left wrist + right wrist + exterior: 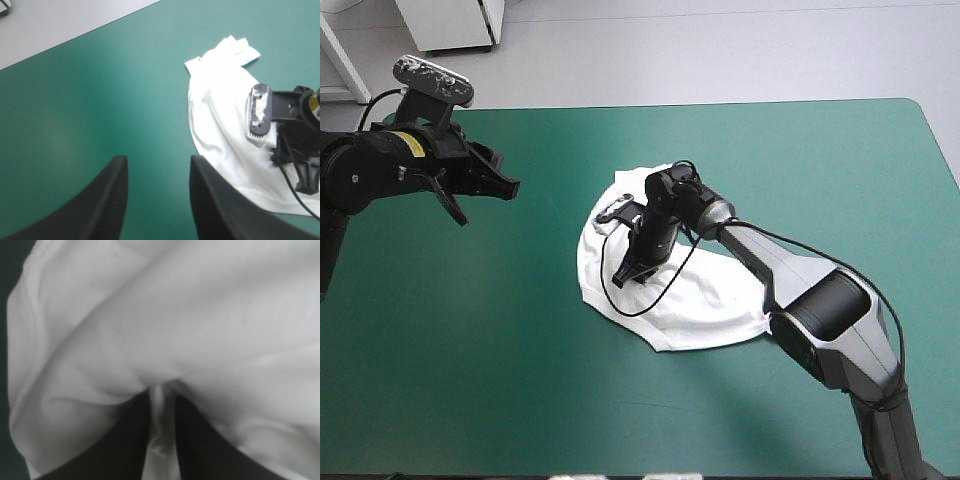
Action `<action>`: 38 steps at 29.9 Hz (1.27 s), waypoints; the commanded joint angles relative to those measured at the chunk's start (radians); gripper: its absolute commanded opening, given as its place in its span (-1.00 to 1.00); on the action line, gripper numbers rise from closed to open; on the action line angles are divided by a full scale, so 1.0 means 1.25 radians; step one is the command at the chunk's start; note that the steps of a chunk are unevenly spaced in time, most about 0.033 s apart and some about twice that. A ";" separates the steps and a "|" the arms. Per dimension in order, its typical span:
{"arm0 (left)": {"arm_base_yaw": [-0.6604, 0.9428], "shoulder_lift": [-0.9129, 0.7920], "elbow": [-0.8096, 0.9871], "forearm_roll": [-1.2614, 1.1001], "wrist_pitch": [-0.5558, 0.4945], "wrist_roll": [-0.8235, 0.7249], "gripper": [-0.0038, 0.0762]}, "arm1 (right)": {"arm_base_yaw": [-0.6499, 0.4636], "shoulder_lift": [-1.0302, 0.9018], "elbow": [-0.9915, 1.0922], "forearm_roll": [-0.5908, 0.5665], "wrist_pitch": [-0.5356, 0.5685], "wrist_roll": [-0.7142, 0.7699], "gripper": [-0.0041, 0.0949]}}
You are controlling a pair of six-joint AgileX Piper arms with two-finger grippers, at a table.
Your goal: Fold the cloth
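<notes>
Nearest item: the right gripper [161,390]. Its black fingers are all but closed, with a narrow pleat of white fabric loose between them as they open. The pleat stands up between the fingertips, and the surrounding cloth is drawn toward it in soft creases.

Item under task: the T-shirt [712,302]. It is white and lies on the table [470,350] about mid-depth, slightly right of centre. It is neither spread flat nor neatly folded, but forms a loose, rounded heap with overlapping layers. A hemmed edge curves along the near side, and a sleeve end points toward the far edge. The right gripper is down on the left part of the heap, where it is letting go of the fabric. The right arm reaches in across the cloth from the near right.

Outlying item: the left gripper [488,202]. It hangs above the left part of the table, well apart from the T-shirt. Its fingers are spread with a clear gap between them, and only teal-green cover shows in the gap. It holds nothing and touches nothing. In the left wrist view the T-shirt lies ahead of this gripper and off to one side.

The teal-green cover around the T-shirt is bare on all sides.
</notes>
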 commanded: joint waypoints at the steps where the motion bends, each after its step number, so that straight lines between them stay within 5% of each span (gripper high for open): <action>1: 0.000 -0.031 -0.019 0.019 0.026 -0.018 -0.15 | -0.011 -0.093 -0.016 -0.065 0.027 0.036 -0.04; 5: 0.000 -0.049 0.000 0.050 0.027 -0.025 -0.15 | -0.029 -0.158 -0.013 -0.139 0.027 0.083 0.24; 15: 0.000 0.038 0.108 0.059 0.021 -0.017 -0.13 | -0.162 -0.458 0.205 -0.167 0.027 0.102 0.20; 22: 0.000 0.212 0.104 0.037 -0.033 -0.012 0.21 | -0.196 -0.631 0.394 -0.173 0.027 0.125 0.20; 38: 0.000 0.570 -0.151 -0.103 -0.069 0.001 0.21 | -0.196 -0.680 0.462 -0.169 0.023 0.138 0.20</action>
